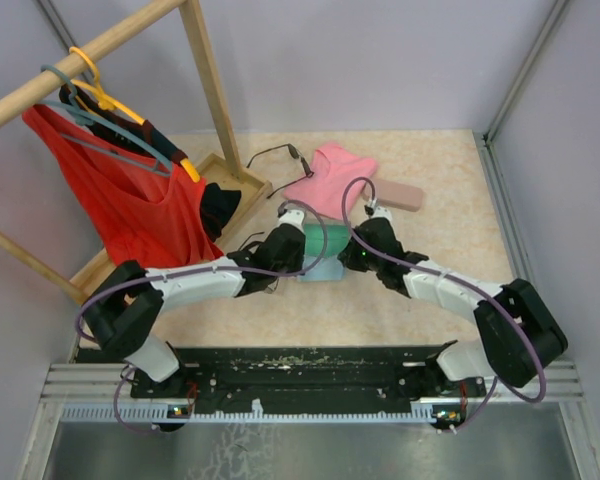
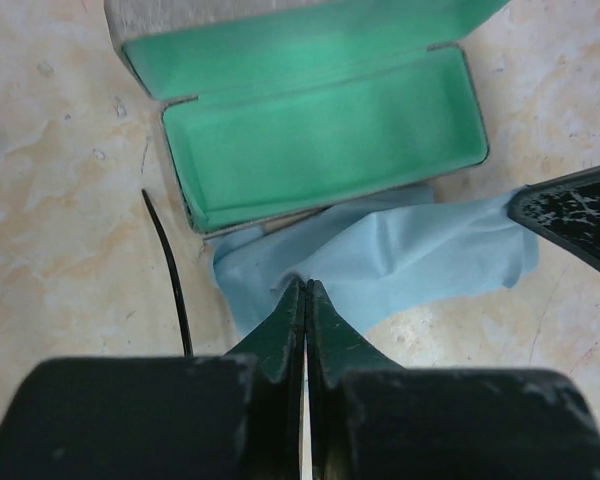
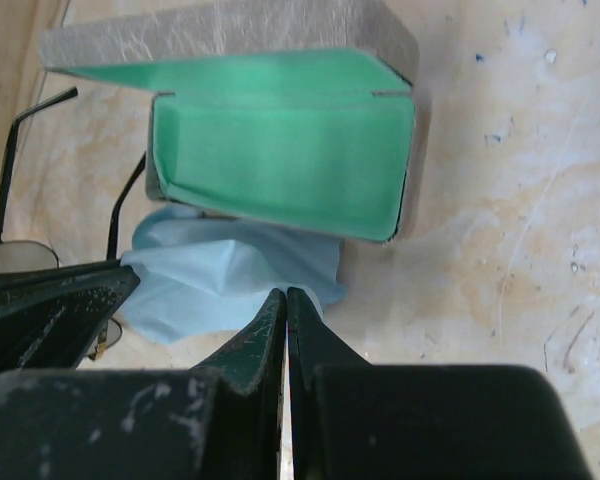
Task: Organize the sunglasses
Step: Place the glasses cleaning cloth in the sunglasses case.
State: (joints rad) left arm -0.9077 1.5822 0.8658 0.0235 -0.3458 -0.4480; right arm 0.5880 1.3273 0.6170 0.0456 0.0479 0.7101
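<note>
With left gripper [image 2: 305,292] and right gripper [image 3: 285,297] both closed at the light-blue cloth [image 2: 400,260], lay it flat inside the open green-lined grey case [image 2: 320,150].

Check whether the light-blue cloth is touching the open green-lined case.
Touching. The left wrist view shows the light-blue cloth lying against the front wall of the open case, its upper edge slipping under it, no gap.

Case [image 3: 280,150]: matt green felt lining, rough grey shell; sunglasses [image 3: 15,257]: metal wire.
</note>
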